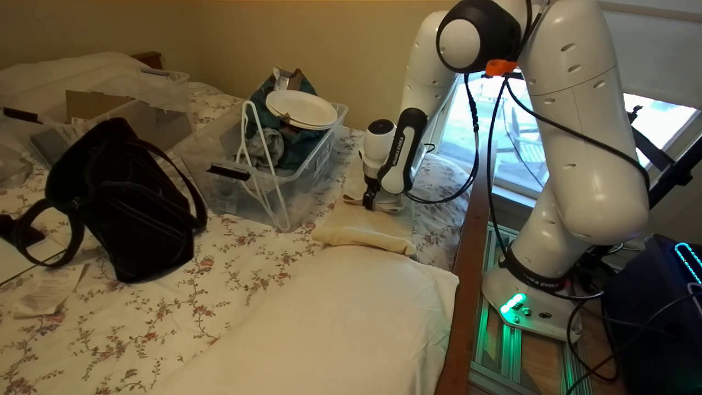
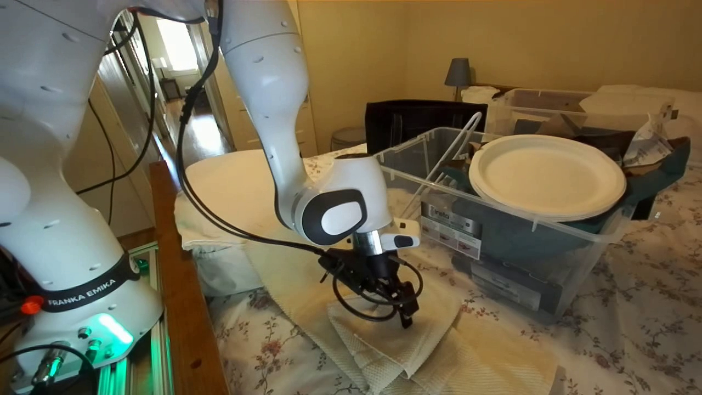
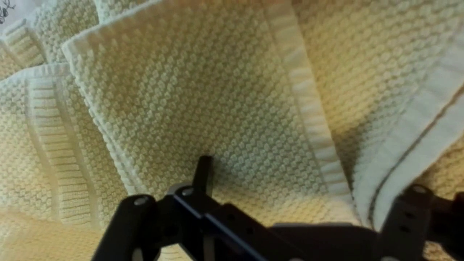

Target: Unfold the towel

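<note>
I have the fingers (image 3: 203,177) spread apart low in the wrist view, over the cream towel (image 3: 203,98); whether they touch it I can't tell. It fills most of that frame, its layers overlapping. In an exterior view it lies folded at bottom centre, near the clear bin (image 2: 510,241) bearing white plates (image 2: 548,174).

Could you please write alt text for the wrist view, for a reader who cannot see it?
A cream, coarsely textured towel nearly fills the picture, its hemmed layers overlapping, not yet unfolded. Black gripper fingers stand apart at the bottom edge; a bit of patterned bed sheet shows at top left.
</note>
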Available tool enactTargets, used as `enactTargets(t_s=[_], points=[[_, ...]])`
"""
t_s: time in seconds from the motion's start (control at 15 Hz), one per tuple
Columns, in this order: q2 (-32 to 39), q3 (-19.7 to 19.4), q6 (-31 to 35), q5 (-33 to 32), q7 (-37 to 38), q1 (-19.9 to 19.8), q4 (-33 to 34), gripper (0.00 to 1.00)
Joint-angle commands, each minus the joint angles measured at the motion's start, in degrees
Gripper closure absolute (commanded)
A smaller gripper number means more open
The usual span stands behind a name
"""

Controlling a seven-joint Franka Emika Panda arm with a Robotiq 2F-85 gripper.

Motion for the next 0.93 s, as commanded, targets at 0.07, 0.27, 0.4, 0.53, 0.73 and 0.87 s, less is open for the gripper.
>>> enactTargets(t_s=[0.07, 0.27, 0.4, 0.53, 0.73, 0.87], points=[[2.47, 0.59, 1.23, 4.3, -1.12, 0.68, 1.05, 0.39], [0.7, 2.04, -0.09, 5.21, -1.96, 0.23, 0.34, 0.59], [-0.52, 3.04, -0.96, 5.52, -2.56, -0.35, -0.35, 0.73], [-2.45, 4.3, -2.33, 5.69, -3.19, -1.21, -1.68, 0.85], [-7.67, 3.22, -6.29, 5.2, -2.92, 0.3, -5.48, 0.99], [-13.39, 2.58, -8.71, 4.58, -2.45, 1.39, -9.41, 0.97]])
